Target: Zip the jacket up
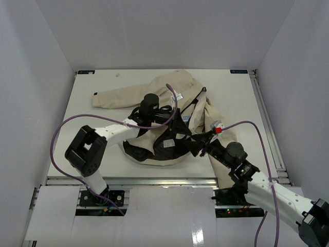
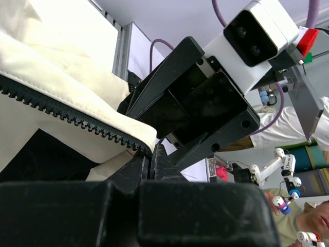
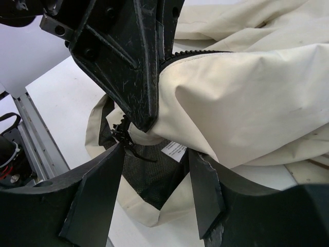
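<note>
Jacket [image 1: 154,92] bunched mid-table, front open, zip not begun.

Left gripper [image 2: 151,154] pinched tight on the bottom corner of one front edge, right at the end of the zipper teeth [image 2: 67,116], corner lifted off the table [image 1: 241,92]. Cream shell draped to the right of the pinch, black lining [image 1: 164,144] exposed in the overhead view, so front halves apart. Small dark piece [image 3: 125,136] dangling under the pinch, maybe slider or pull, too small to tell. Right gripper [image 3: 154,180] just beside the left fingertips, jaws spread, nothing between them, only mesh lining and a white label [image 3: 175,149] behind. Progress, as a judgement: near zero, one edge secured. Left to do: find the other edge, seat it in the slider, pull up to the collar.
</note>
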